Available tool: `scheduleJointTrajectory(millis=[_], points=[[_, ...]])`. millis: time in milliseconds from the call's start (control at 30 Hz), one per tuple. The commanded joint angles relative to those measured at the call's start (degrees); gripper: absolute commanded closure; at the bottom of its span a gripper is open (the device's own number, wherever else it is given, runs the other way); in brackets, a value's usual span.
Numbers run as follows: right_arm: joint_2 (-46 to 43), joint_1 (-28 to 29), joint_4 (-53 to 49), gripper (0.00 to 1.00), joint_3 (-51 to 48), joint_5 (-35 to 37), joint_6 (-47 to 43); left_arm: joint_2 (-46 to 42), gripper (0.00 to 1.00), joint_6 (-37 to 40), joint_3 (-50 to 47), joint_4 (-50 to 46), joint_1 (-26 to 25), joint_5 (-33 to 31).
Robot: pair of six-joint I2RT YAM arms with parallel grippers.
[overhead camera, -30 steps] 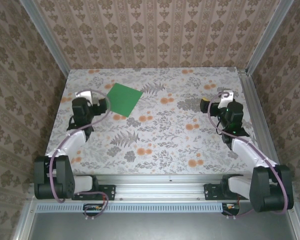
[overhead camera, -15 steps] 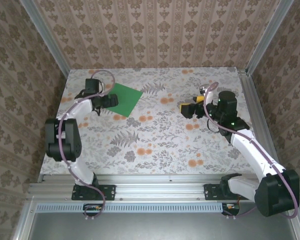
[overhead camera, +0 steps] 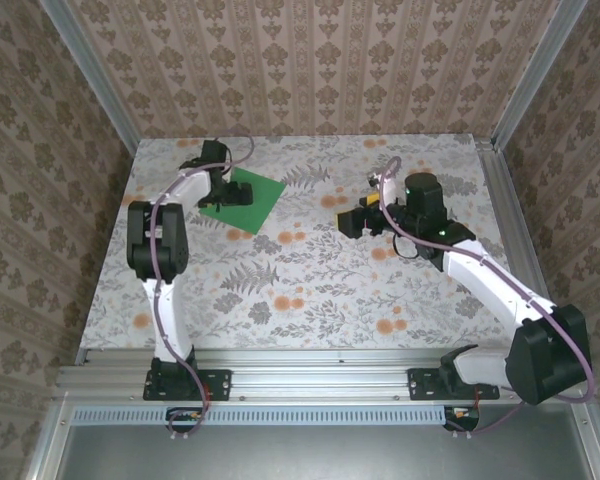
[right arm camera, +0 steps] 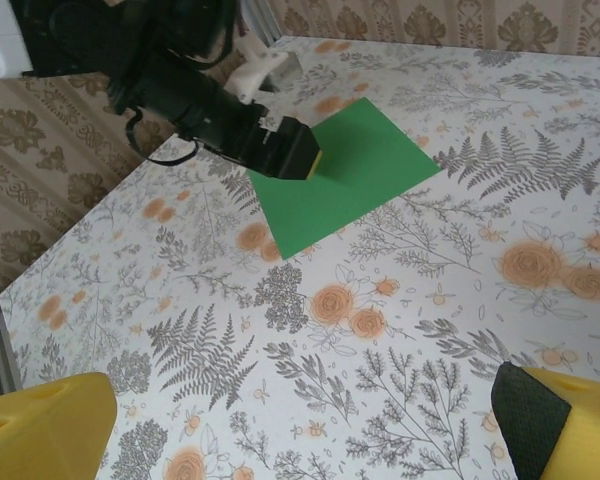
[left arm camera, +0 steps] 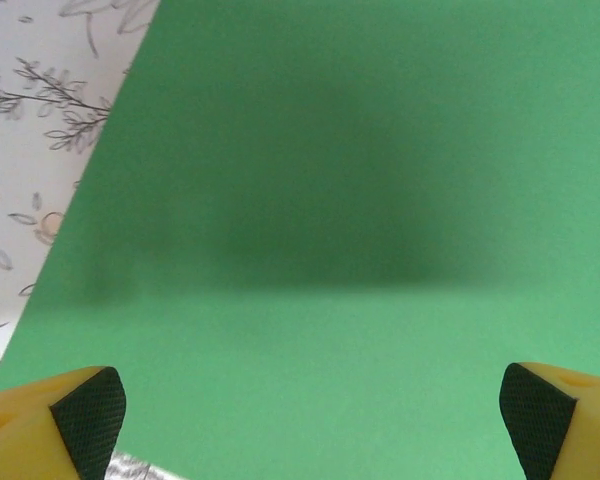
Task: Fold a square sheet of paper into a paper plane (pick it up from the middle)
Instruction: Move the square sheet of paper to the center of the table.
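Note:
The square sheet of paper (overhead camera: 255, 203) is bright green and lies flat, uncreased, on the floral table at the back left. My left gripper (overhead camera: 231, 192) hovers over its left part, open. In the left wrist view the sheet (left arm camera: 340, 200) spreads wide under the left gripper (left arm camera: 310, 420), whose black pads (left arm camera: 85, 412) stand far apart with nothing between them. My right gripper (overhead camera: 354, 221) is out over the middle of the table, open, pointing left at the sheet. The right wrist view has the sheet (right arm camera: 365, 170) ahead, the left gripper (right arm camera: 298, 150) above its left corner, and the right gripper (right arm camera: 300, 430) holding nothing.
The table (overhead camera: 310, 280) has a grey-and-orange floral print. Patterned walls close it in at the back and both sides, with a metal rail (overhead camera: 310, 365) along the near edge. Open tabletop lies between the two grippers.
Both arms have unfolded from their tucked poses. The left gripper has moved right and down over the sheet's left part. The right gripper has swung left towards the table's middle. The sheet has not moved.

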Motion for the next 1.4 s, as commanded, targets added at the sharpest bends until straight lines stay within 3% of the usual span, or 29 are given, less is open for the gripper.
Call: scheduleJointTrajectory(millis=[0,467,700,1100,1200,1367], points=[[1.2,1.11,-1.13,0.0,2.95,1.12,-0.03,2.73,0.0,-0.45,4.3,-6.12,-0.33,-0.82],[3.37,2.98,-1.11,0.0,3.42,2.19,1.71,8.44,0.0,-1.47,8.58,-13.12,-3.8,-1.88],[3.63,3.06,-2.37,0.0,3.47,3.11,1.45,5.88,0.01,-6.09,3.83,-14.01,-7.29,-2.09],[1.47,3.06,-1.05,0.0,-2.41,4.25,2.12,-0.93,0.0,-23.04,-4.39,-16.65,-15.37,-0.6],[0.37,2.84,-0.72,0.0,-4.33,4.66,2.17,-1.7,0.0,-31.59,-3.47,-21.01,-20.54,-6.15],[-1.9,2.11,-2.52,0.0,-6.3,3.86,2.08,-3.55,0.0,-45.44,-5.05,-21.09,-25.77,-4.93]])
